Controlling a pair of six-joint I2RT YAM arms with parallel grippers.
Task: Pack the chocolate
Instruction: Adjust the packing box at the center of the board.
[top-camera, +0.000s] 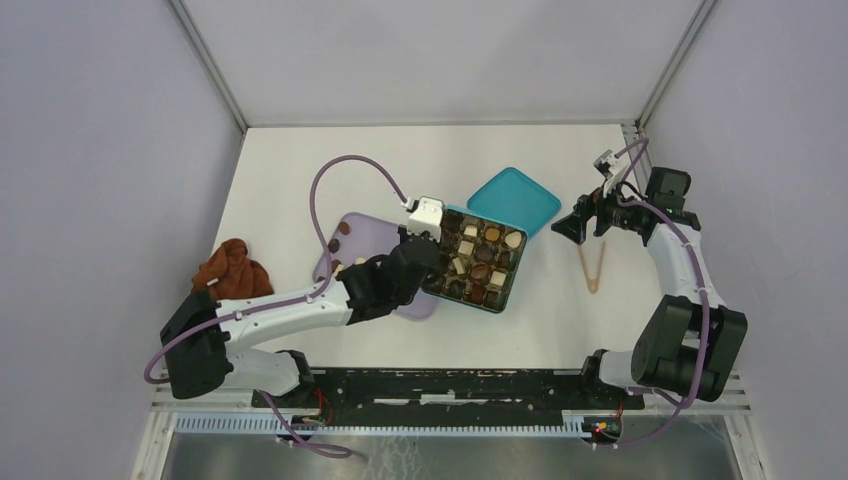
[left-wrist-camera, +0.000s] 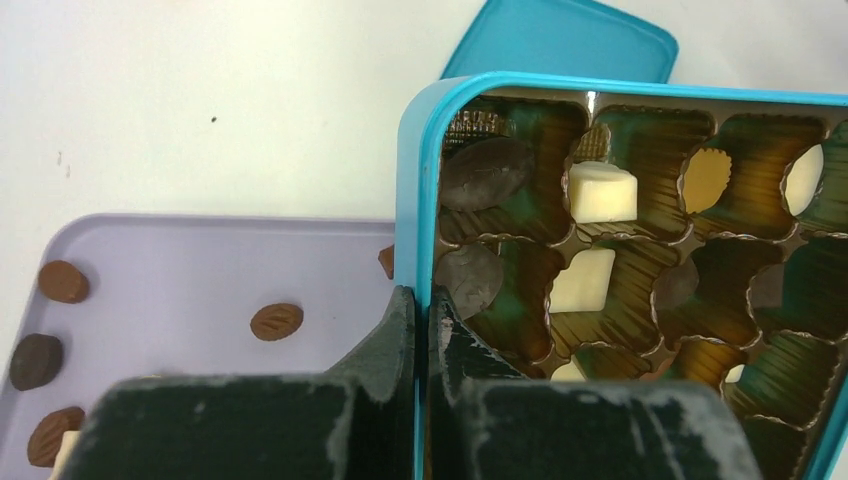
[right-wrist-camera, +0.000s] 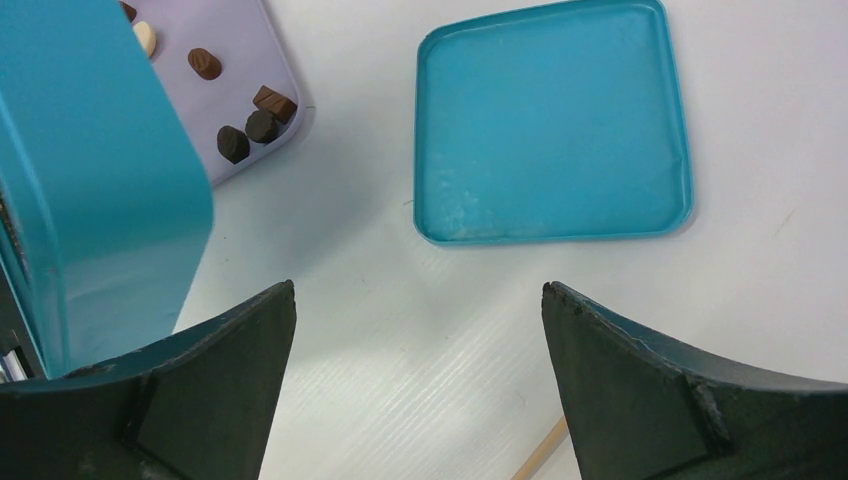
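While loose chocolate (left-wrist-camera: 277, 321) lies scattered on the lilac tray (left-wrist-camera: 180, 250), just left of the teal box (left-wrist-camera: 412, 150), the left gripper (left-wrist-camera: 422, 318) pinches that box's left wall. Left arm is nearer. Right gripper (right-wrist-camera: 418, 300) gapes wide, empty, well apart.

Jaws spread wide; teal lid (right-wrist-camera: 553, 125) (lying flat) ahead, chocolates (right-wrist-camera: 262, 125) on lavender tray (right-wrist-camera: 250, 40).
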